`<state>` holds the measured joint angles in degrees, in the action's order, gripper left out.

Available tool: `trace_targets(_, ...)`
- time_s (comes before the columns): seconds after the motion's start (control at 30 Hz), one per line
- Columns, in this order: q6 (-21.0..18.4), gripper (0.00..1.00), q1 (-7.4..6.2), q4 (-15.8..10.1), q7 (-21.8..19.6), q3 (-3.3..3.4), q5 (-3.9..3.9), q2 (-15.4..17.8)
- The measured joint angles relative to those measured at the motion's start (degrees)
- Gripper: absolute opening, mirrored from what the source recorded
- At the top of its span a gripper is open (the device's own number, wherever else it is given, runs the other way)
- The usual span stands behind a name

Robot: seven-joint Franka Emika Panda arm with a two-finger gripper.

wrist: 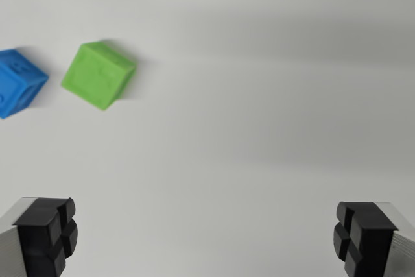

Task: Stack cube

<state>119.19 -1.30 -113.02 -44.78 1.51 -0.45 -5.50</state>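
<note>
Green cube (98,74) and blue cube (17,82) lie just beside each other, apart, near the tabletop's (259,115) left edge. Both look light, rigid plastic; grip flat opposite faces. Gripper (206,238) stands wide, empty.

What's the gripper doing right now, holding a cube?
Gripper: open, holding nothing; green cube and blue cube lie apart from it.
</note>
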Motion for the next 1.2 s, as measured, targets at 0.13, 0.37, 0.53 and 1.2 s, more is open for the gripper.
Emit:
trace_targets(0.13, 0.0, 1.0, 0.0, 0.0, 0.0, 0.0, 0.0, 0.0)
trace_targets(0.37, 0.0, 1.0, 0.0, 0.0, 0.0, 0.0, 0.0, 0.0)
trace_targets(0.53, 0.0, 1.0, -0.03, 0.0, -0.1, 0.0, 0.0, 0.0)
trace_targets(1.2, 1.7, 1.0, -1.32, -1.3, -5.1, -0.42, 0.0, -0.7)
